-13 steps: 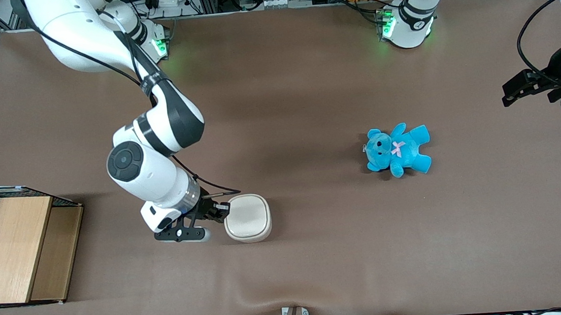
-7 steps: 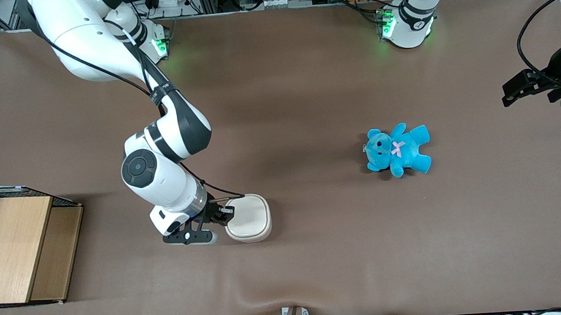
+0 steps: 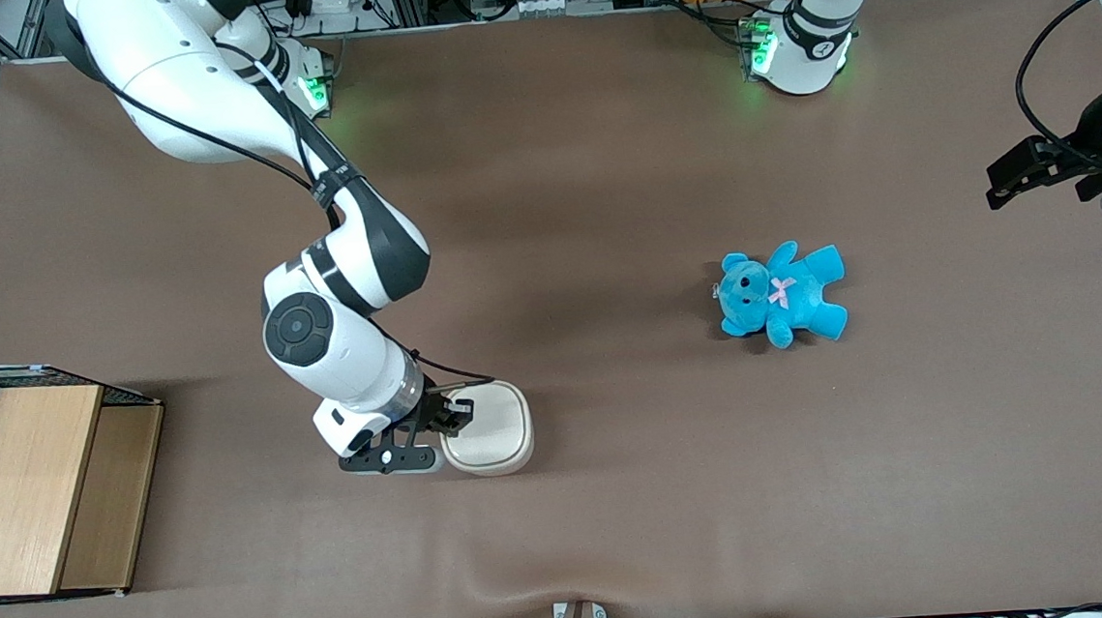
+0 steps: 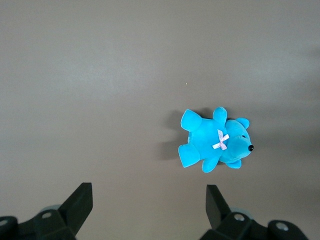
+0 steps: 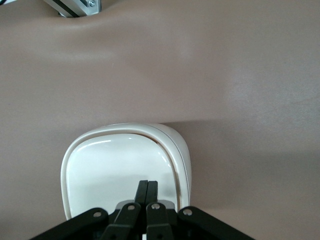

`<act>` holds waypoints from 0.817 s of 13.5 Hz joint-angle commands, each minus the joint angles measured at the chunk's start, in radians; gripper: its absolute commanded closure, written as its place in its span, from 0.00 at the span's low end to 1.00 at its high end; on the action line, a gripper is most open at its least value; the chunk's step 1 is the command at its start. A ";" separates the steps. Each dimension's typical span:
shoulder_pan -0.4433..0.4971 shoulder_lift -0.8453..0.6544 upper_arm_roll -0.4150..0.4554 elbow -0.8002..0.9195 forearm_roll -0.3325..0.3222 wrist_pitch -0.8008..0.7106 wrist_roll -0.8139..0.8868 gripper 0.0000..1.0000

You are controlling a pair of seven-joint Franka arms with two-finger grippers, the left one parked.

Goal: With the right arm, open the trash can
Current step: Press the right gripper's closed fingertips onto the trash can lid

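Lid of the trash can looks down, so opening remains; the gripper, jaws together, sits over its nine-o'clock edge.

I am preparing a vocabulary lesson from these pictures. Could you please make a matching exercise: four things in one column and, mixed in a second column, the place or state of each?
Things:
1. trash can
2. hand
3. blue teddy bear
4. wooden box with wire mesh

Places or states:
A. lying on the table toward the parked arm's end
B. fingers shut, over the lid's edge
C. at the table's edge, at the working arm's end
D. lid down

Pairs: 1-D, 2-B, 3-A, 4-C
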 commanded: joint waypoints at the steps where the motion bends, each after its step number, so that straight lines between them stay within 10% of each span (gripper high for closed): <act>1: 0.008 0.018 -0.005 0.026 -0.022 0.001 0.024 1.00; 11: 0.017 0.046 -0.005 0.018 -0.051 0.010 0.044 1.00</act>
